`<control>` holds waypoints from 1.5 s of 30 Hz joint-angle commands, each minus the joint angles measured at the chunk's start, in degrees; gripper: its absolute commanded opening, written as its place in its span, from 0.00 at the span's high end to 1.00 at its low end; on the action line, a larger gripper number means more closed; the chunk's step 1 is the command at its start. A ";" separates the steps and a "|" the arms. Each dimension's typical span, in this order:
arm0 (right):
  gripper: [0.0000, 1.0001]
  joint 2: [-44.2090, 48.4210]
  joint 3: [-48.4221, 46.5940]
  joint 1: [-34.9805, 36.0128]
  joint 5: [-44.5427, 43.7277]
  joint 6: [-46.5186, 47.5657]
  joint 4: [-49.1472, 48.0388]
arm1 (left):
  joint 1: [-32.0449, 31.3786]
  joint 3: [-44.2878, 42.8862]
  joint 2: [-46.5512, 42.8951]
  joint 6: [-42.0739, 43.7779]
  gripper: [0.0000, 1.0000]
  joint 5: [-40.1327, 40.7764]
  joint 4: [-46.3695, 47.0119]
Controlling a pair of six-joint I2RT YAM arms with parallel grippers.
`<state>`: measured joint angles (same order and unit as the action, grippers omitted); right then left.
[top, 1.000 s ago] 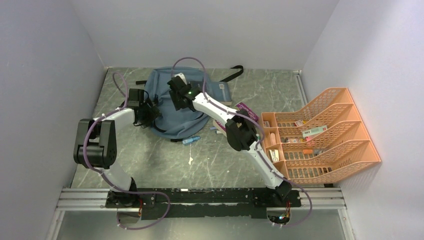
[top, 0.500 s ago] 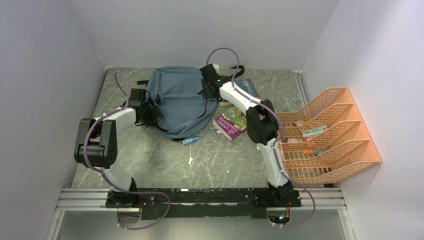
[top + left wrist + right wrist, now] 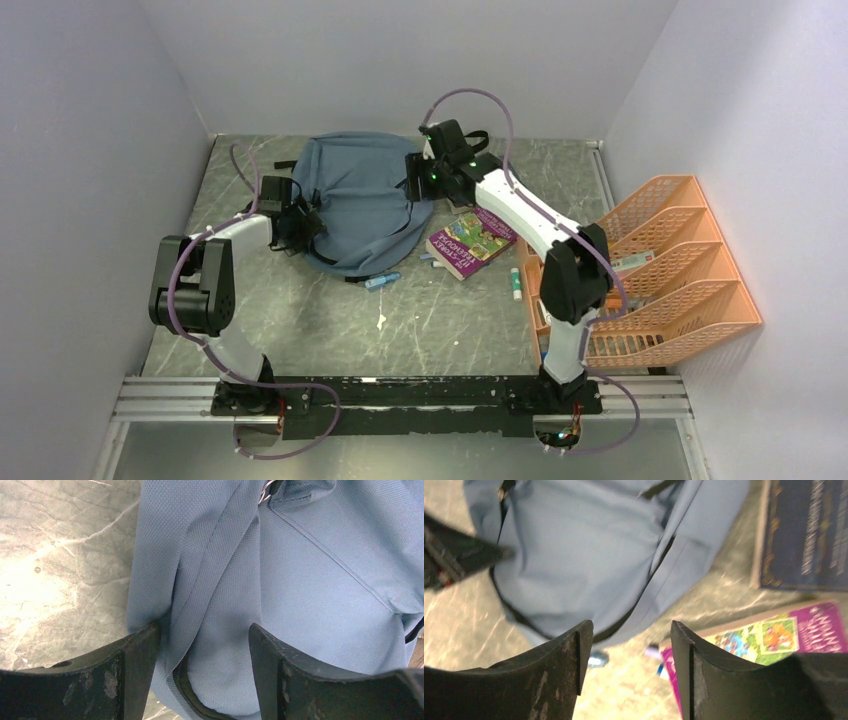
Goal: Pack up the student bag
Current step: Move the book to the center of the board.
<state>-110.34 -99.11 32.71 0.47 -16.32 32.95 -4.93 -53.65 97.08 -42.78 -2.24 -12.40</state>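
The grey-blue student bag (image 3: pixel 360 200) lies flat at the back of the table. It fills the left wrist view (image 3: pixel 310 580) and also shows in the right wrist view (image 3: pixel 574 545). My left gripper (image 3: pixel 308 225) sits at the bag's left edge. Its jaws (image 3: pixel 205 627) are open and straddle a fold of fabric with a black zipper. My right gripper (image 3: pixel 415 190) hovers by the bag's right edge, open and empty (image 3: pixel 631 625). A purple book (image 3: pixel 470 243) lies right of the bag, also seen in the right wrist view (image 3: pixel 784 635).
A dark blue book (image 3: pixel 809 530) lies behind the purple one. A blue marker (image 3: pixel 381 281) lies at the bag's near edge and a glue stick (image 3: pixel 516 283) right of the purple book. The orange mesh rack (image 3: pixel 650 270) with small items stands at the right wall.
My right arm has swung from above the bag to its back right side, uncovering the bag and the purple book. The glue stick now shows. My left gripper has stayed put.
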 commanded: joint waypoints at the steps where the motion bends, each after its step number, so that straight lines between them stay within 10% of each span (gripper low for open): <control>1: 0.40 5.99 10.28 -0.11 11.52 -2.25 2.32 | 0.29 -0.49 0.25 1.47 0.29 2.15 -4.53; 9: 0.44 9.98 22.81 0.56 19.07 -3.05 -0.87 | 0.31 -0.76 0.09 1.56 0.29 2.15 -4.51; 25: 0.43 1.02 19.04 2.01 -23.62 -0.84 3.91 | 0.28 -0.76 0.39 1.65 0.29 2.15 -4.47; 35: 0.42 2.26 13.19 2.40 -30.68 1.28 2.34 | 0.34 -0.82 0.42 1.83 0.29 2.15 -4.71; 45: 0.36 4.56 9.30 5.35 6.04 5.00 -10.67 | 1.94 -2.51 -5.99 2.02 0.22 9.74 -8.41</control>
<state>-106.00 -86.26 35.33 -10.04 -12.21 29.17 -4.62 -54.61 95.74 -42.15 0.56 -15.88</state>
